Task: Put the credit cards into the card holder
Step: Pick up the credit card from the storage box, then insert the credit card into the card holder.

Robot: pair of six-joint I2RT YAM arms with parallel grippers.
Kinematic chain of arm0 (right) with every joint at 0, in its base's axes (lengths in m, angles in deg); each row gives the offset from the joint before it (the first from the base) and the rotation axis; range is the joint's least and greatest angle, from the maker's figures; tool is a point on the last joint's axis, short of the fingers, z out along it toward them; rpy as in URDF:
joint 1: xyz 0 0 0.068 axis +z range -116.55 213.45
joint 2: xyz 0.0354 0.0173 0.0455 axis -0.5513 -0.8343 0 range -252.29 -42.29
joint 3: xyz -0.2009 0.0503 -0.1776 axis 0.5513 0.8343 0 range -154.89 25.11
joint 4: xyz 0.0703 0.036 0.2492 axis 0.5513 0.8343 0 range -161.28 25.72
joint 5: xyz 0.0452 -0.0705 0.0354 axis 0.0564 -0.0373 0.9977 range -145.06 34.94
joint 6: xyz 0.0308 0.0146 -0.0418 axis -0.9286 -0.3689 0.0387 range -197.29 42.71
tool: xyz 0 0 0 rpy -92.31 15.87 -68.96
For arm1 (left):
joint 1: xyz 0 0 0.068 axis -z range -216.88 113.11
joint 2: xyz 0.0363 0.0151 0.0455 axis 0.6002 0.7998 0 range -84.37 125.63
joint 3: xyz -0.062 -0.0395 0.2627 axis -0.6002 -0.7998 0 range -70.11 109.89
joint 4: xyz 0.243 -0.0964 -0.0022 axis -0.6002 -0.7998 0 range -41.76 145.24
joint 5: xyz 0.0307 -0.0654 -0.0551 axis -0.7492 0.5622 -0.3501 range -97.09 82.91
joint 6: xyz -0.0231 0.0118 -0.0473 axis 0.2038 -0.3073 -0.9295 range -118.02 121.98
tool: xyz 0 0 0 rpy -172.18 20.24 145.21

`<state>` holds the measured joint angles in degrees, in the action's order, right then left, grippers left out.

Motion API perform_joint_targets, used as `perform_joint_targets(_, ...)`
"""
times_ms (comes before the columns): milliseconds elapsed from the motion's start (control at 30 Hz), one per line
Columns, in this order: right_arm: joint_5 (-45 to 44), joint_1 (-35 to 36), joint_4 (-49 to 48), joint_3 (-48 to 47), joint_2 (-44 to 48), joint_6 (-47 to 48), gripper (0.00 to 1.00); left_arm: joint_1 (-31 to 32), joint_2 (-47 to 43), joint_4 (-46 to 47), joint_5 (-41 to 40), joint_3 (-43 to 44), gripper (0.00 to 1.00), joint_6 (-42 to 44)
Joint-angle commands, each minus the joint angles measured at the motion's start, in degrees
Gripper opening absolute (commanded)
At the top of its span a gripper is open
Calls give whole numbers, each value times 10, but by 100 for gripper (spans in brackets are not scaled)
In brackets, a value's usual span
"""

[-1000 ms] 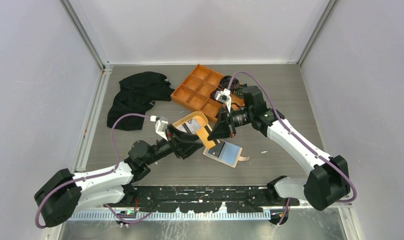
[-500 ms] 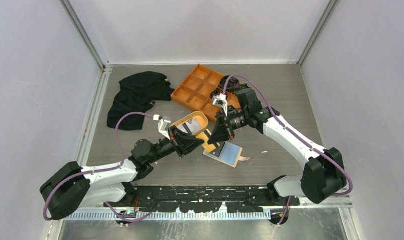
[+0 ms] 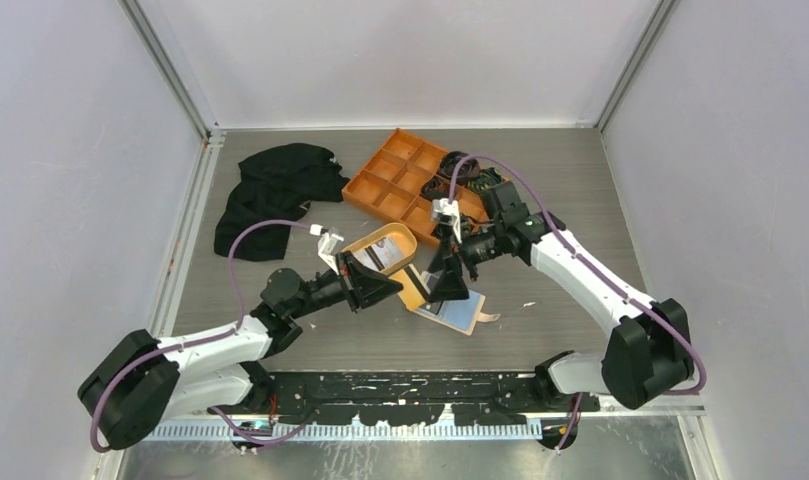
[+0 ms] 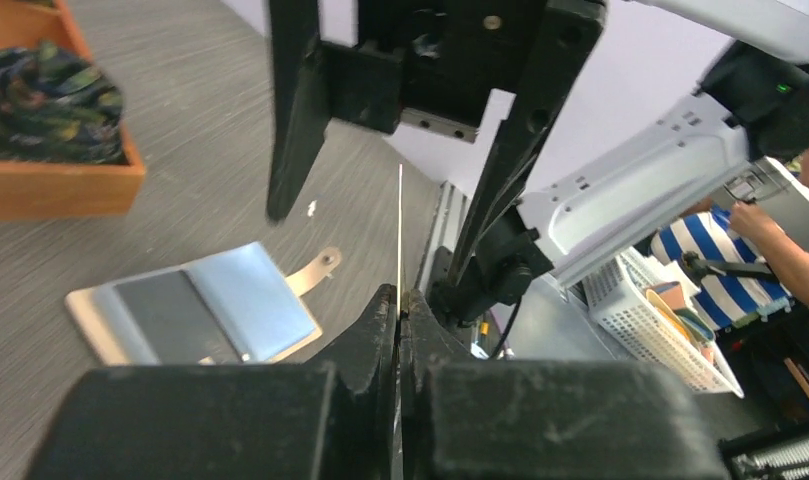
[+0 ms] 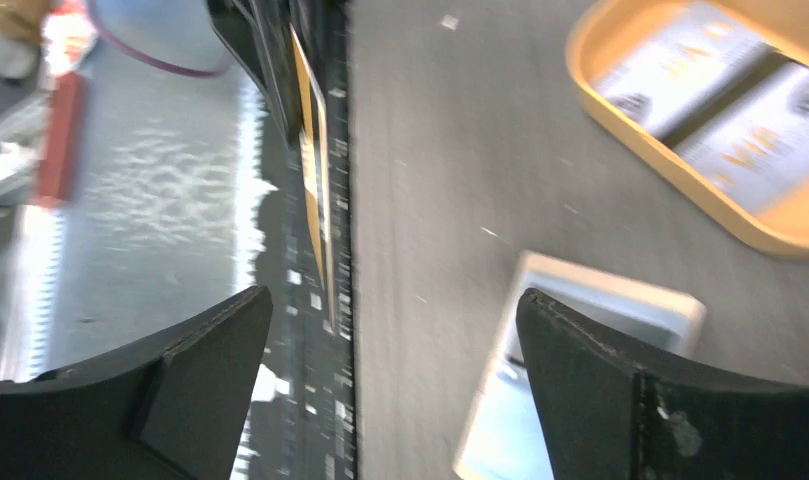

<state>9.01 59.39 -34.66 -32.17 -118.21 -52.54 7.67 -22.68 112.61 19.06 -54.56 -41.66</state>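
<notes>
My left gripper [image 3: 390, 287] is shut on a credit card [image 3: 412, 284] with a yellow and black face, held above the table. In the left wrist view that card [image 4: 399, 225] shows edge-on, rising from the closed jaws [image 4: 400, 310]. My right gripper [image 3: 450, 280] stands open on either side of the card without touching it; its fingers [image 4: 286, 120] flank the card's edge [image 5: 314, 170]. The beige card holder [image 3: 450, 308] lies open on the table below, with a light blue card and a dark card in it [image 4: 195, 315]. More white credit cards [image 5: 720, 90] lie in the oval dish.
The oval orange dish [image 3: 392, 236] sits just behind the grippers. A large orange divided tray [image 3: 400, 180] stands at the back with a dark patterned bundle [image 4: 45, 100] in one compartment. A black cloth [image 3: 275, 190] lies at the back left.
My left gripper closed on the card. My right gripper let go of it and opened wide, shifting slightly toward the card holder.
</notes>
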Motion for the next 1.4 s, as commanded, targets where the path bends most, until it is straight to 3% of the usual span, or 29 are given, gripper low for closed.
perform_joint_targets(0, -129, -65, 58, -13, 52, 147, 100, -44, -15, -49, 51, -14, 0, -47)
perform_joint_targets(67, -163, -88, 53, 8, 63, 177, 100, -47, -18, -69, 52, -26, 0, -52)
perform_joint_targets(267, -269, -99, 92, 60, 36, 400, 95, -47, -38, -238, 57, 4, 0, -11)
perform_joint_targets(333, -306, -94, 71, 65, 16, 406, 81, -47, -47, -264, 55, 9, 0, 3)
perform_joint_targets(467, -385, -42, -20, 53, -31, 338, 38, -47, -71, -318, 34, 11, 0, 32)
perform_joint_targets(667, -503, 50, -162, 59, -112, 236, 4, -47, -116, -383, -13, -2, 0, 58)
perform_joint_targets(867, -556, 70, -199, 53, -175, 199, 1, -47, -165, -398, -22, -24, 0, 53)
perform_joint_targets(1267, -422, 162, -95, 9, -186, 198, 1, -47, -181, -328, -5, -65, 0, -2)
perform_joint_targets(1367, -451, 174, -87, -14, -182, 183, 1, -47, -167, -294, 6, -72, 0, -35)
